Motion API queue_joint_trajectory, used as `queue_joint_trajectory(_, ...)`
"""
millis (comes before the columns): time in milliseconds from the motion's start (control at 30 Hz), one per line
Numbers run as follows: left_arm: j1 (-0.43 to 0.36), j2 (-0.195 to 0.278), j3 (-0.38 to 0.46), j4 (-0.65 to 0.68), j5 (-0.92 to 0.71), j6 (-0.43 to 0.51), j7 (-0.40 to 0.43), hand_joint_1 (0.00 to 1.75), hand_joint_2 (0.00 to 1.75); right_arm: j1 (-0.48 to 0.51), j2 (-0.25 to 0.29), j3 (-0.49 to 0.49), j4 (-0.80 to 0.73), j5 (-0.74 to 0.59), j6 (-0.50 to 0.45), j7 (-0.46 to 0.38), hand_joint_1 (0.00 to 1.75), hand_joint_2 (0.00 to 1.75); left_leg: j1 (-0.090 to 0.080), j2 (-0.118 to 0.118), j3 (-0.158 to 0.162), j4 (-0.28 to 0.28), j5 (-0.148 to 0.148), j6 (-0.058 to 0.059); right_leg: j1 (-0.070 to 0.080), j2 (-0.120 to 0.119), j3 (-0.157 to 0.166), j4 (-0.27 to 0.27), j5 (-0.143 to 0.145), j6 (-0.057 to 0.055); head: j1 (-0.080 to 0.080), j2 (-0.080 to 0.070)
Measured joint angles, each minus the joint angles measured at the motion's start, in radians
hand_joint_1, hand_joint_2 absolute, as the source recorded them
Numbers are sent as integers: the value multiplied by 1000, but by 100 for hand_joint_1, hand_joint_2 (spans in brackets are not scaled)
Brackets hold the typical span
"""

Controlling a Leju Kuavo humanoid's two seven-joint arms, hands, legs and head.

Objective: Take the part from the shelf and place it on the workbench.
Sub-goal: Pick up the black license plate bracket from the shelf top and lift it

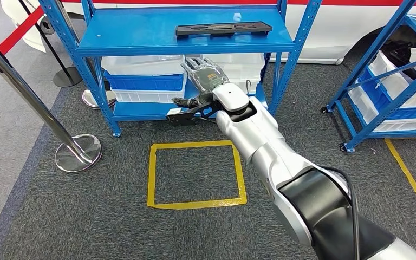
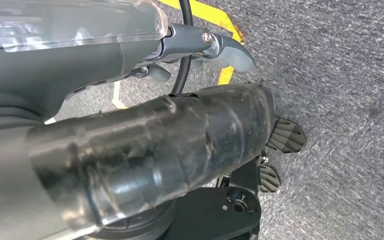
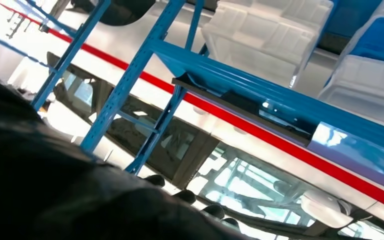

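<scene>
Reaching forward, the right arm (image 1: 271, 157) stretches toward the blue shelf (image 1: 184, 40), its hand (image 1: 206, 75) raised in front of the lower tiers, below the top board; the fingers (image 1: 195, 64) look spread and extended, and I see nothing in them, so the hand seems open and empty; the part (image 1: 223, 28), a long flat black piece, lies across the top board of the shelf, around the middle of its depth, well above the hand and not touched by it; in the right wrist view the same dark part (image 3: 240, 107) sits on the blue board, apart from the dark fingertips (image 3: 187, 196) low in that picture; the left hand (image 2: 195, 50) hangs down over grey carpet, its fingers curled in loosely around nothing that I can make out; white bins (image 1: 141, 70) fill the lower shelves, and a yellow taped square (image 1: 195, 173) marks the floor before the shelf; by my judgement the task is barely begun: the part is not yet gripped, so lifting it, carrying it and setting it on the workbench all remain.
</scene>
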Motion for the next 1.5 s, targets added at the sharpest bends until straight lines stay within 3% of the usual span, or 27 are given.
queue_joint_trajectory(200,-1,6,7,0,15,-16,-12,0,0,-1,31,-12,4,-18,18,-3,0,0,0,1,0,0,0,0,0,2,0,1,0,0,0,0)
queue_joint_trajectory(333,-3,16,23,0,29,-33,1,0,0,-6,88,-12,20,-6,48,18,0,175,0,1,0,0,0,0,0,1,-2,2,0,0,0,0)
queue_joint_trajectory(500,-2,23,38,0,40,-53,12,0,0,-15,125,-12,35,13,51,35,0,175,0,0,-1,0,0,0,1,0,-1,3,0,0,0,0)
queue_joint_trajectory(633,-2,25,47,0,37,-49,12,0,0,-17,135,-12,45,16,51,35,0,0,0,0,-1,0,0,0,0,0,-1,3,0,0,0,0)
queue_joint_trajectory(1333,-2,36,49,0,25,-23,16,0,0,-17,141,-12,52,29,50,29,0,0,0,0,-1,1,0,0,0,0,-1,3,0,0,0,0)
queue_joint_trajectory(1467,-2,34,48,0,0,-13,6,0,0,-10,128,-12,52,24,28,31,0,175,0,0,-1,1,0,0,0,0,-2,2,0,0,0,0)
queue_joint_trajectory(1500,-2,31,47,0,-14,-8,1,0,0,-2,115,-12,51,20,10,32,0,175,0,-1,-1,2,0,0,0,-1,-1,2,0,0,0,0)
